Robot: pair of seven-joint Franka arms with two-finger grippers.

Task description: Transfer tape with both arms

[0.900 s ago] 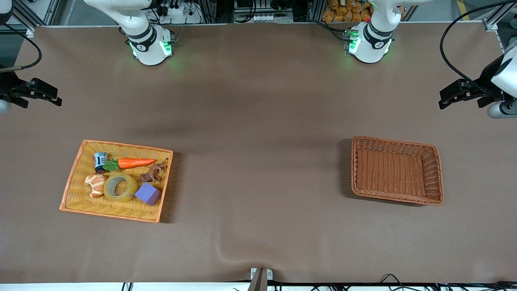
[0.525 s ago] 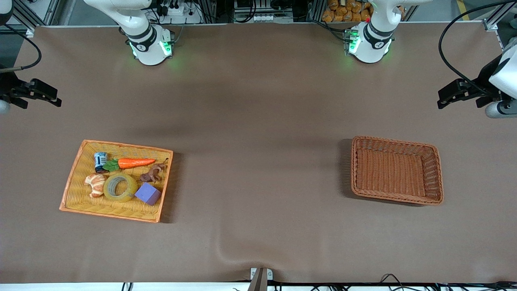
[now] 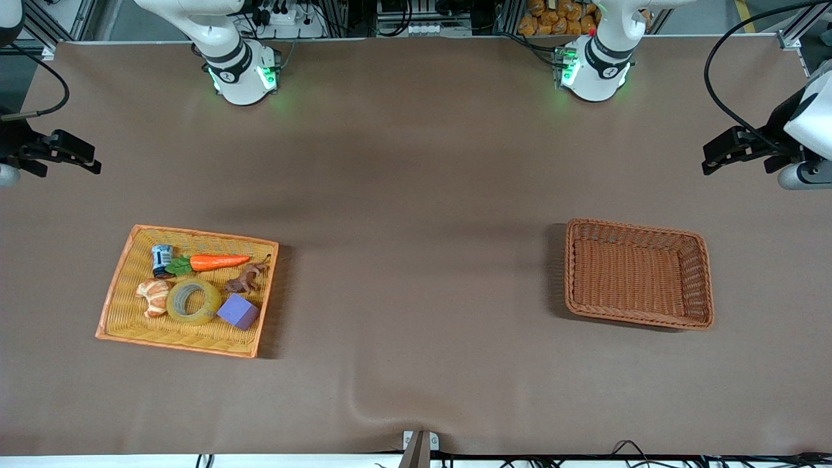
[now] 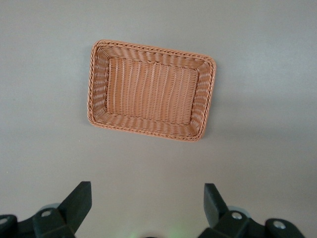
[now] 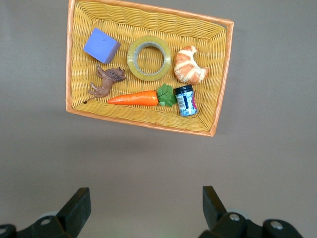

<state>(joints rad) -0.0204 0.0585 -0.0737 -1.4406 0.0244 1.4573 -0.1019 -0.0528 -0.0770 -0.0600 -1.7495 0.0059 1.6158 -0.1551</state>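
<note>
1. item: tape [image 3: 193,301], ring roll, yellowish translucent w/ pale core. lies flat in the yellow tray [image 3: 116,289] toward the right arm's end of the table, touching or nearly touching the croissant [image 3: 153,296] on one side, purple block [image 3: 238,311] just beside it on the other. toy horse [image 3: 246,279] and carrot [image 3: 218,261] sit farther from the front cam than the roll; small can [image 3: 160,259] near the carrot's leaves.
2. handling, my est.: light, stiff ring, won't crush. film face prob slick, so i'd avoid pinching across the full outer width. best hold: one finger down the centre hole, other outside the wall, on the arc clear of croissant and block.
3. right gripper [image 3: 62,151]: up in the air over bare table at the right arm's end, well apart from the tray. fingers [image 5: 77,206] spread wide, nothing between them. right wrist view has the tray and roll ahead, not under the jaws.
4. left gripper [image 3: 725,151]: over the table edge at the left arm's end, fingers [image 4: 78,200] apart, empty, waiting. brown basket [image 3: 707,286] empty, well apart from the tray.
5. status: roll untouched; i judge the reach not yet begun.
</note>
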